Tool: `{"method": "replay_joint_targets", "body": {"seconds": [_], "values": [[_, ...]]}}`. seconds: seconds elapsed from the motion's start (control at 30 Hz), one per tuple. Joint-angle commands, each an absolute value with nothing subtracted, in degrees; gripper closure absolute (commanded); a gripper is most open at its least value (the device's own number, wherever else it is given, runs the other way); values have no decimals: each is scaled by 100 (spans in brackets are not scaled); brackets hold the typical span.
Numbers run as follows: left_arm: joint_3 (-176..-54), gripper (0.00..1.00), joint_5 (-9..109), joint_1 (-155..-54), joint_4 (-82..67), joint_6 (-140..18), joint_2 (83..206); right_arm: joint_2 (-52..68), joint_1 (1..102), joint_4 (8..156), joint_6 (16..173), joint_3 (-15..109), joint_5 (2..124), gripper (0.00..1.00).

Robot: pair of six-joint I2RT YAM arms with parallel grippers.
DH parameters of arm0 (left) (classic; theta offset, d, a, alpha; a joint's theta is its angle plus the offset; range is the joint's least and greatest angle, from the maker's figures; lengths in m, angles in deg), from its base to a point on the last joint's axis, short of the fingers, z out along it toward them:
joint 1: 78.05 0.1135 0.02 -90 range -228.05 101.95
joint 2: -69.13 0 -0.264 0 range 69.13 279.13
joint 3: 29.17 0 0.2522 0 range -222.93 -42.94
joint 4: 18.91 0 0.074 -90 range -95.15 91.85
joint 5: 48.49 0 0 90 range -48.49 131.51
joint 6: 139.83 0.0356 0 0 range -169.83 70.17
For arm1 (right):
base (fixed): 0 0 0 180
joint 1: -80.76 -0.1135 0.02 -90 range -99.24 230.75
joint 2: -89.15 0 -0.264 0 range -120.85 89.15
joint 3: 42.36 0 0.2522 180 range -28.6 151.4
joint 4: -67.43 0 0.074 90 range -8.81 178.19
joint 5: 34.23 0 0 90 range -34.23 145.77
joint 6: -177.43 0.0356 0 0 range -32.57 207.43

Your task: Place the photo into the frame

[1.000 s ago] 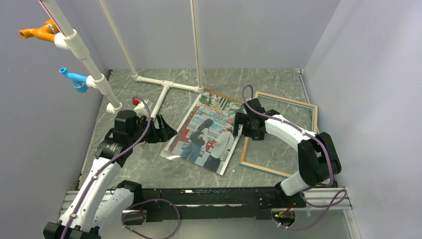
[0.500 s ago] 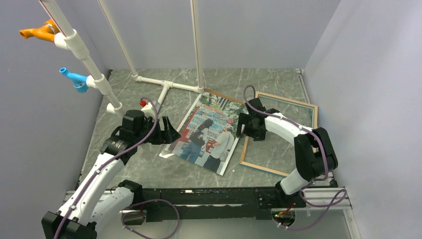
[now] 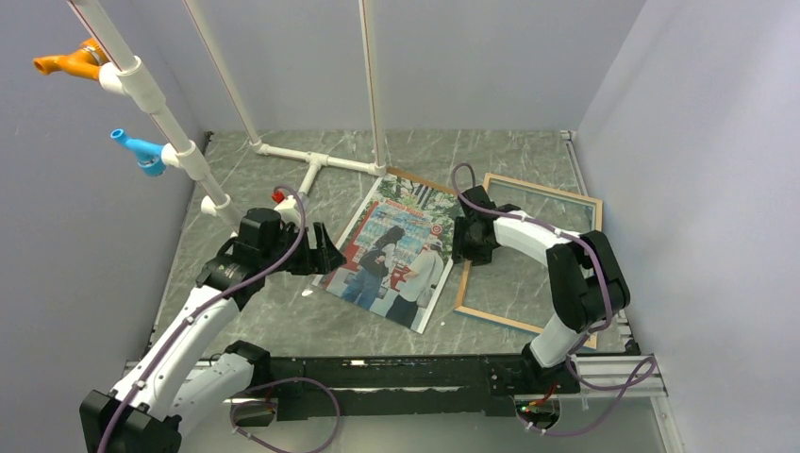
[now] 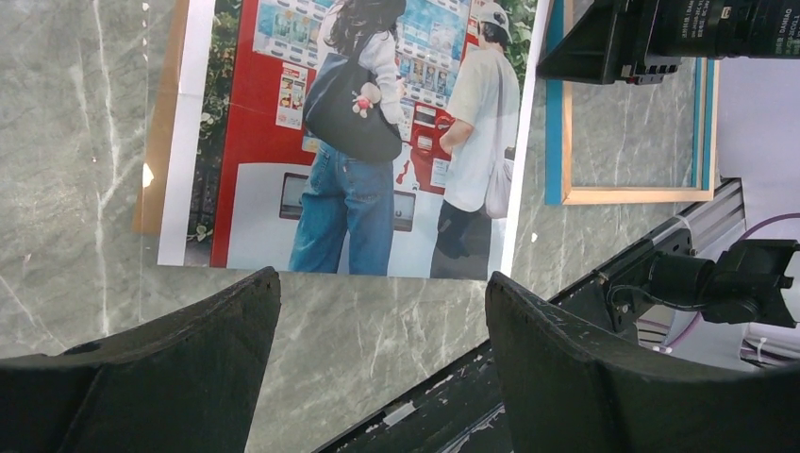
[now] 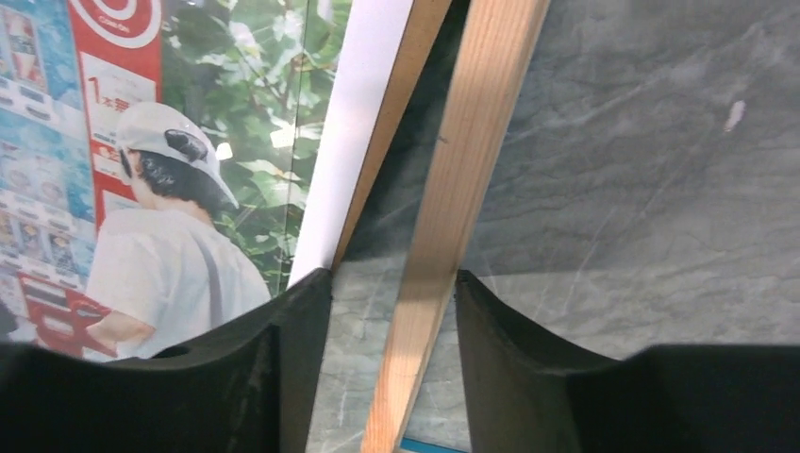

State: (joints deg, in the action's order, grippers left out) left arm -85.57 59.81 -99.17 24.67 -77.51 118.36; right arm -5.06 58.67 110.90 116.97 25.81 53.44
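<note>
Nearest, the left end effector (image 4: 382, 283) hangs released and empty over the bench (image 4: 85, 142), just short of the photo (image 4: 358, 142), which lies face up on a brown board (image 4: 156, 189), outside the frame (image 5: 443, 217). Farther back, the right end effector (image 5: 392, 276) straddles the frame's wooden rail nearest the photo, fingers apart and not yet clamped, one finger just beside the photo's white border. The likely trouble is that this finger catches the photo or board and drags them, or that the thin rail slips from a shallow pinch and drops flat.
</note>
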Motion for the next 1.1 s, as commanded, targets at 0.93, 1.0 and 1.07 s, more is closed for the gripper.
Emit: {"method": "replay_joint_targets", "body": {"seconds": [0.93,1.0,1.07], "values": [[-8451,17,5812,-10221,2124,-7769,12026,-662,4203,11263,11469,2321,3408,100],[-8438,17,5807,-10230,2125,-7758,12030,-592,4071,11329,11573,2275,3422,100],[-8414,17,5797,-10238,2109,-7759,12037,-503,4009,11403,11716,2193,3434,100]]}}
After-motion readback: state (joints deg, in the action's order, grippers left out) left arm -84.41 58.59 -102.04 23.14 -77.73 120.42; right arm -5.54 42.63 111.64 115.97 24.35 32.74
